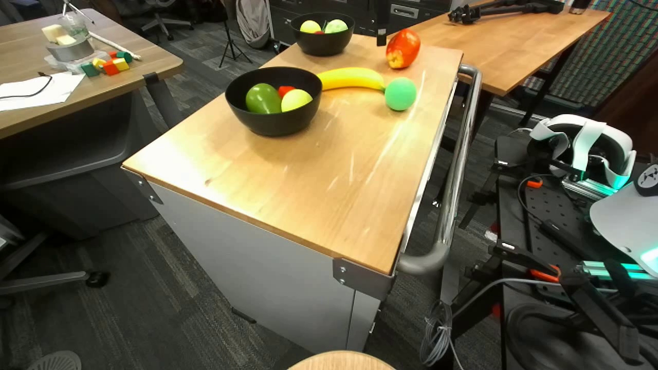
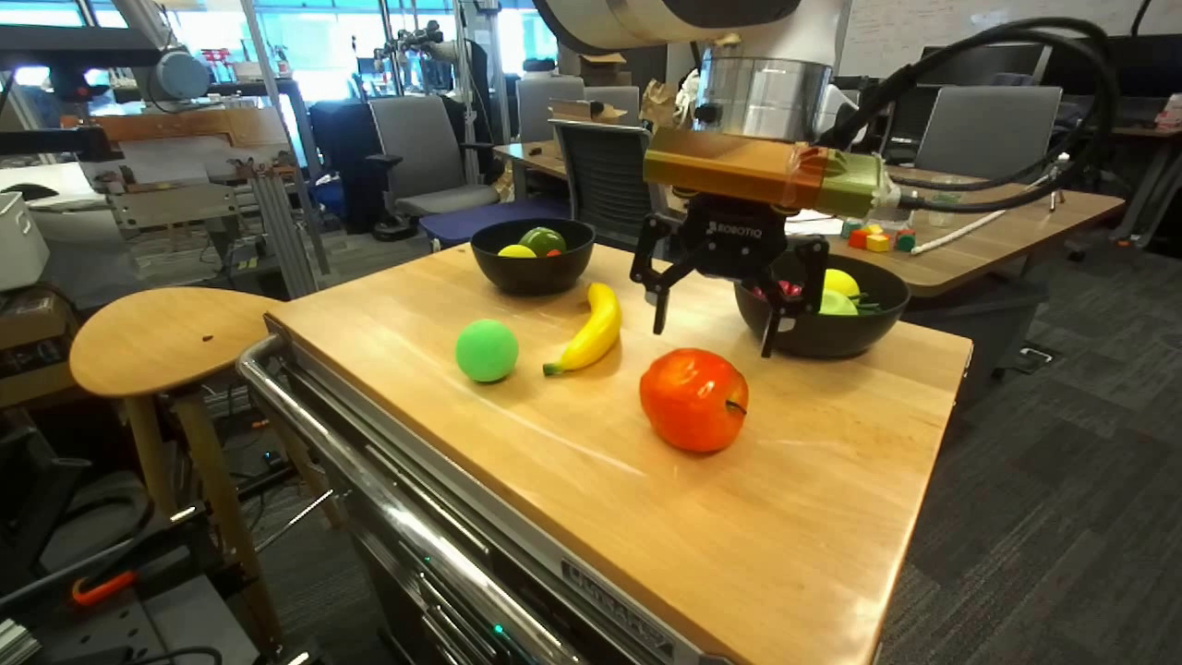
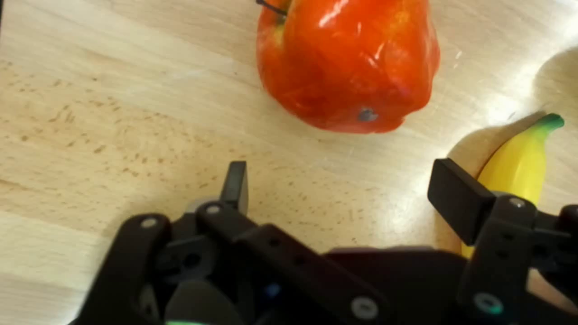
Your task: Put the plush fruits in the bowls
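Observation:
Three plush fruits lie on the wooden top: a large red-orange one (image 2: 694, 406), a yellow banana (image 2: 596, 332) and a round green one (image 2: 487, 351). Two black bowls stand there too. The bowl (image 1: 272, 123) near the banana's end holds a dark green fruit (image 1: 263, 99), a yellow-green one (image 1: 296, 100) and something red. Yellow-green and red fruits sit in the far bowl (image 1: 324, 49). My gripper (image 2: 713, 330) hangs open and empty above the top, between that bowl and the red-orange fruit. In the wrist view, the red-orange fruit (image 3: 347, 63) lies beyond the fingertips; the right finger partly covers the banana (image 3: 515, 167).
A metal handle rail (image 1: 462, 169) runs along one side of the cart top. A round wooden stool (image 2: 175, 337) stands by the cart's end. Another table (image 1: 31, 46) carries coloured blocks, tape and paper.

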{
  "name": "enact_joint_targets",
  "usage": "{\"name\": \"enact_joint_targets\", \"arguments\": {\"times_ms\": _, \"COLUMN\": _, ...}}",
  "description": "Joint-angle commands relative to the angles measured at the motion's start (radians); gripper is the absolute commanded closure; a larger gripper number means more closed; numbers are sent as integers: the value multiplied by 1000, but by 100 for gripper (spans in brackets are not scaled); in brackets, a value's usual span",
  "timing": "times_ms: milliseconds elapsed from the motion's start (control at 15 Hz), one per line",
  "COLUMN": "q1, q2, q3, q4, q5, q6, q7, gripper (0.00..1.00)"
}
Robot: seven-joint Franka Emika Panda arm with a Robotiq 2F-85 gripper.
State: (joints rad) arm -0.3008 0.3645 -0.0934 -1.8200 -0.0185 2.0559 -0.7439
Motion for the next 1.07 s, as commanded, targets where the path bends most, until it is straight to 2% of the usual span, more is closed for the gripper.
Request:
{"name": "enact_joint_targets", "arguments": {"times_ms": 0, "q1": 9, "q2": -35, "q3": -9, "q4": -44, "q5": -30, "q6": -43, "q7": -39, "gripper": 0}}
{"name": "enact_joint_targets", "arguments": {"times_ms": 600, "q1": 34, "q2": -30, "q3": -26, "q4": -39, "q5": -197, "q6": -172, "q7": -14, "gripper": 0}}
{"name": "enact_joint_targets", "arguments": {"times_ms": 667, "q1": 34, "q2": -27, "q3": -25, "q4": -35, "q5": -206, "q6": -182, "q7": -16, "gripper": 10}}
{"name": "enact_joint_targets", "arguments": {"times_ms": 733, "q1": 34, "q2": -25, "q3": -24, "q4": -32, "q5": -211, "q6": -191, "q7": -18, "gripper": 27}}
{"name": "enact_joint_targets", "arguments": {"times_ms": 867, "q1": 34, "q2": -20, "q3": -23, "q4": -26, "q5": -217, "q6": -189, "q7": -14, "gripper": 41}}
{"name": "enact_joint_targets", "arguments": {"times_ms": 1000, "q1": 29, "q2": -22, "q3": -22, "q4": -27, "q5": -209, "q6": -172, "q7": -20, "gripper": 43}}
